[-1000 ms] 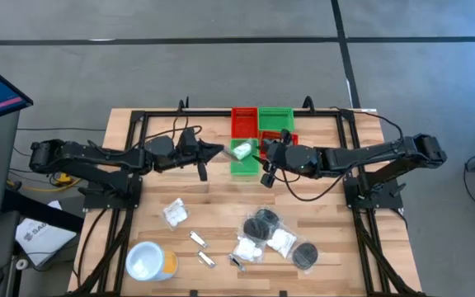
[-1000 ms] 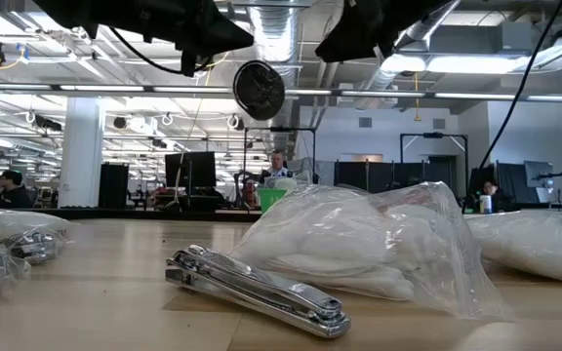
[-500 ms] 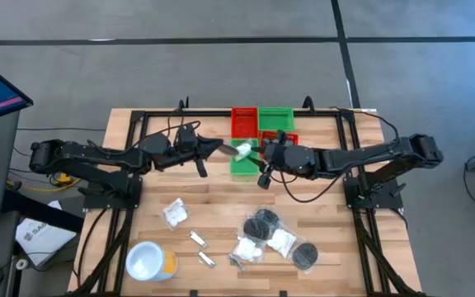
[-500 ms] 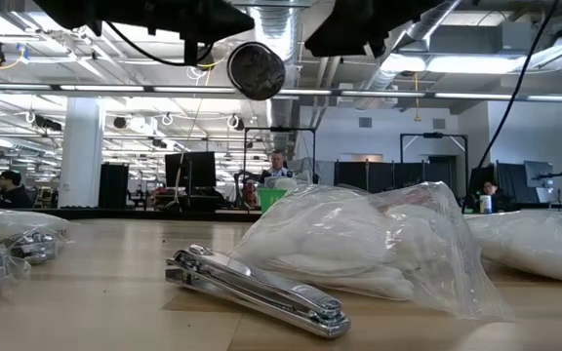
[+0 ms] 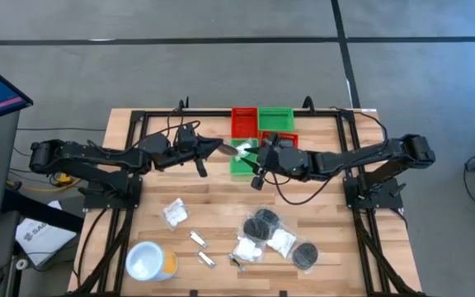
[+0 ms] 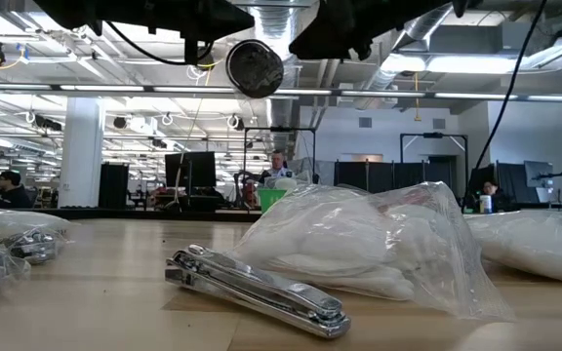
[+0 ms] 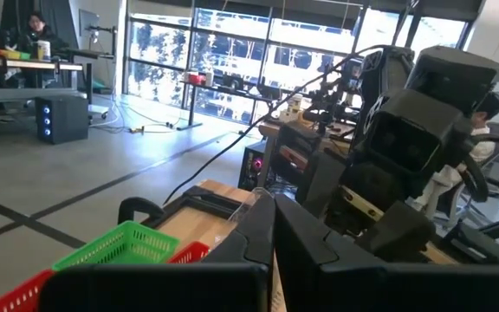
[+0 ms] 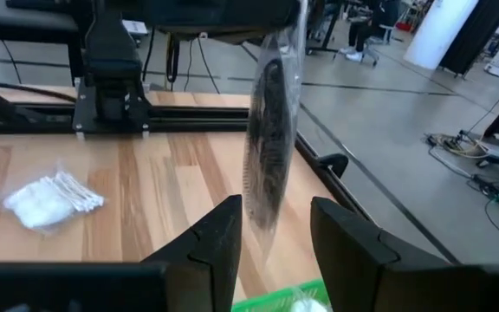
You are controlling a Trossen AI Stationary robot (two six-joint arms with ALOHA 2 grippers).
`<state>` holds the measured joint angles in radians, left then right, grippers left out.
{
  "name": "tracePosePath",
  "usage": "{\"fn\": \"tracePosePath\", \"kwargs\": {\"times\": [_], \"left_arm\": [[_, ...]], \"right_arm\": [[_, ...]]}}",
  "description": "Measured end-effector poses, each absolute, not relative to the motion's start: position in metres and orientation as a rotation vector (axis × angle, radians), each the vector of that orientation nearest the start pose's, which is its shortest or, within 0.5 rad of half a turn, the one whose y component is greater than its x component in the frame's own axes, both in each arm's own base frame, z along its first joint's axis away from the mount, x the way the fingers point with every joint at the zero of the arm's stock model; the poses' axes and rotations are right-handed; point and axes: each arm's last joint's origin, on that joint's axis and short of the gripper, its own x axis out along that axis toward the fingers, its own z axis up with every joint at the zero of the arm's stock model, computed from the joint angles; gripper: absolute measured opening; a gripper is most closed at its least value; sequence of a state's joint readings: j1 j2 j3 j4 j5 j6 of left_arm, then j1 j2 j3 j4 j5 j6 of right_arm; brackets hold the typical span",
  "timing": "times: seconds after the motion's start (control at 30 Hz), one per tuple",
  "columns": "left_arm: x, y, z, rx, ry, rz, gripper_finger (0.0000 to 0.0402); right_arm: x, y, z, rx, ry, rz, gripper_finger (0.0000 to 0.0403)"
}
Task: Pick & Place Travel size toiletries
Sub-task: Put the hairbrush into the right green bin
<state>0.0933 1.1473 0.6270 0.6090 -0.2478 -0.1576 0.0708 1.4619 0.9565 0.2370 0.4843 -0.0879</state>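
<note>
The left end effector (image 5: 218, 148) is closed on a black round disc in clear wrap (image 8: 267, 139), holding it hanging in the air at the back of the desk (image 5: 320, 206), just beside the green bin (image 5: 275, 120) and red bin (image 5: 243, 122). The right end effector (image 5: 256, 159) has its fingers parted just short of the hanging disc, as the right wrist view shows, and grips nothing. This looks like a handover, or a steadying of the disc before it is dropped. To do it well, the right fingers should close on the flat faces of the disc, not on the loose wrap, which would likely slip. The left fingers should let go only once the right grip is firm, and the release should come over a bin opening, not its rim. The other toiletries lie towards the front of the desk: a white plastic-wrapped packet (image 5: 174, 214) near the front left, two thin silver nail clippers (image 5: 202, 249) beside it, and a cluster of further black discs (image 5: 264, 223) and white packets (image 5: 248, 250) at front right. The white tub with orange side (image 5: 148, 261) sits at the front left corner.
</note>
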Motion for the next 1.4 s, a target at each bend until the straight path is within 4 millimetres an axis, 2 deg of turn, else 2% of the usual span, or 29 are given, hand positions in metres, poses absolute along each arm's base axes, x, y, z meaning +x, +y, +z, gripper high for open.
{"fn": "tracePosePath", "kwargs": {"times": [0.77, 0.97, 1.03, 1.4], "left_arm": [[0.248, 0.03, 0.283, -0.163, -0.118, 0.331, 0.0], [0.248, 0.03, 0.283, -0.163, -0.118, 0.33, 0.0], [0.248, 0.029, 0.283, -0.163, -0.117, 0.323, 0.0], [0.248, 0.029, 0.283, -0.159, -0.112, 0.319, 0.0]], "right_arm": [[0.328, 0.001, 0.282, -0.089, 0.189, -0.343, 0.0129], [0.344, 0.0, 0.268, -0.098, 0.169, -0.345, 0.0129], [0.346, -0.002, 0.257, -0.108, 0.217, -0.348, 0.0129], [0.381, -0.006, 0.251, -0.124, 0.198, -0.359, 0.0129]]}}
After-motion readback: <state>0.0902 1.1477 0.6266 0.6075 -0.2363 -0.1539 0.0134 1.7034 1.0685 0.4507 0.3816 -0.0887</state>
